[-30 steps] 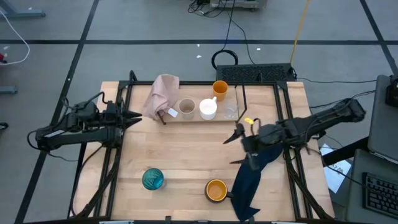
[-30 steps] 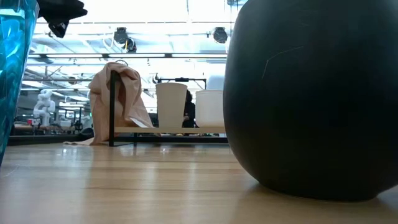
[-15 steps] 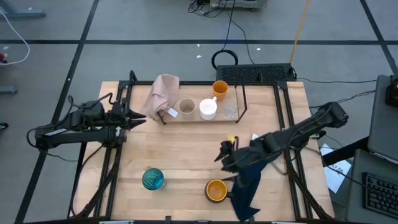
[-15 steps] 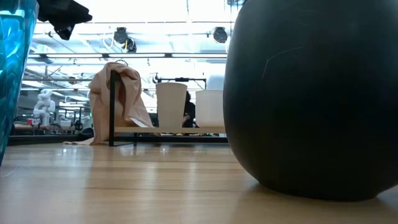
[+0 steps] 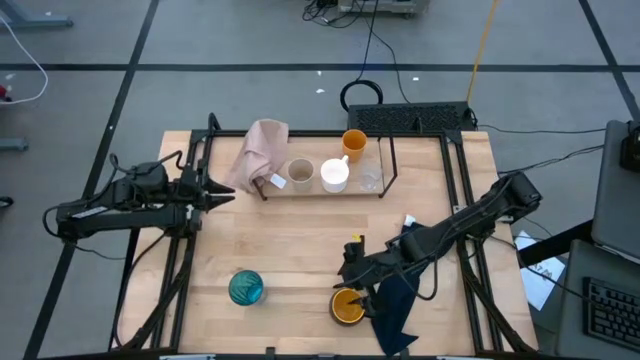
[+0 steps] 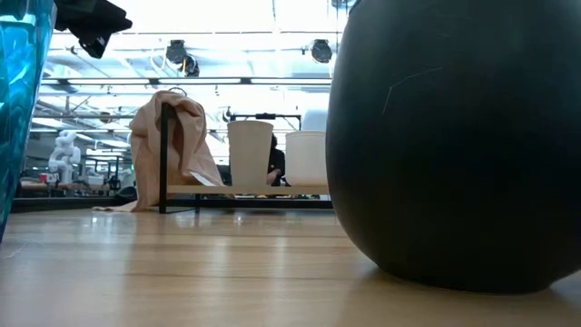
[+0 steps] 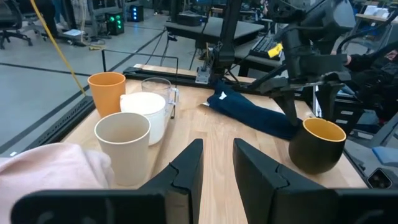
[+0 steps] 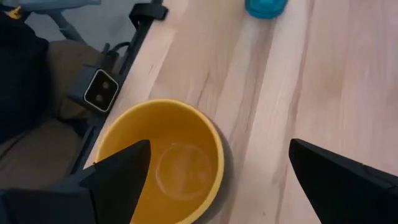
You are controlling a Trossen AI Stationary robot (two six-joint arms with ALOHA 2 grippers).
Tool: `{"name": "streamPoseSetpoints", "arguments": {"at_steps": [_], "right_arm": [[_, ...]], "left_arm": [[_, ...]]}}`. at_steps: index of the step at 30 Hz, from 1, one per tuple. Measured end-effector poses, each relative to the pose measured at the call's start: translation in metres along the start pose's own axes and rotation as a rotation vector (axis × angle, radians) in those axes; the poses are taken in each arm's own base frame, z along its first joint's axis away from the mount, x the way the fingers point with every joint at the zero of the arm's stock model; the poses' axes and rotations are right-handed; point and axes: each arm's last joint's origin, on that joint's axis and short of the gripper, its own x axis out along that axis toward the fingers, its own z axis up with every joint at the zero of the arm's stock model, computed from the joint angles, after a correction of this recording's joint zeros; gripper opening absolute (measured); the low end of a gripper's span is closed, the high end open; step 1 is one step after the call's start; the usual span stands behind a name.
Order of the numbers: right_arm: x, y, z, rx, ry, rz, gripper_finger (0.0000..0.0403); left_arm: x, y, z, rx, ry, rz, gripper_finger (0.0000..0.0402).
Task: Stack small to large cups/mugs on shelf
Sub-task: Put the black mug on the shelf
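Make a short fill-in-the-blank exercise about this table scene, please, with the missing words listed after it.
1. The right gripper, jaws open, hovers over the ____ mug near the table's front edge.
2. A ____ cloth hangs over one end of the shelf.
3. The teal glass stands on the table, not on the ____.
4. The left gripper waits beside the pink ____.

Missing words: orange-yellow; pink; shelf; cloth

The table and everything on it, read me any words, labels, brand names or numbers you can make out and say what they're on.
None can be read.
The white tag beside the navy cloth: too small to show any print.
The mugs on the shelf: plain.
The small square device beyond the table edge: only a round mark, no lettering.
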Motion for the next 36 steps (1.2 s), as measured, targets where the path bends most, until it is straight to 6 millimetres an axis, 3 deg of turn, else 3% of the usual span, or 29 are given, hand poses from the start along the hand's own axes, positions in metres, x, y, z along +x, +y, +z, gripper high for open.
{"name": "streamPoseSetpoints", "arguments": {"at_steps": [8, 16, 25, 29, 36], "right_arm": [[0.009, 0.002, -0.002, 0.063, 0.01, 0.003, 0.0373], [0.032, 0.005, -0.01, 0.071, 0.039, 0.003, 0.0373], [0.036, 0.005, -0.013, 0.117, 0.058, -0.007, 0.0369], [0.036, 0.006, -0.014, 0.115, 0.063, -0.007, 0.0338], [0.036, 0.008, -0.014, 0.117, 0.064, -0.004, 0.0241]], "left_arm": [[0.0, 0.0, -0.002, 0.002, 0.021, 0.002, 0.0088], [0.0, 0.0, -0.003, 0.005, 0.027, -0.001, 0.0088], [0.0, -0.002, -0.003, 0.009, 0.03, -0.025, 0.0088], [0.0, -0.003, -0.003, 0.011, 0.031, -0.035, 0.0088], [0.0, -0.003, -0.003, 0.012, 0.032, -0.038, 0.0088]]}}
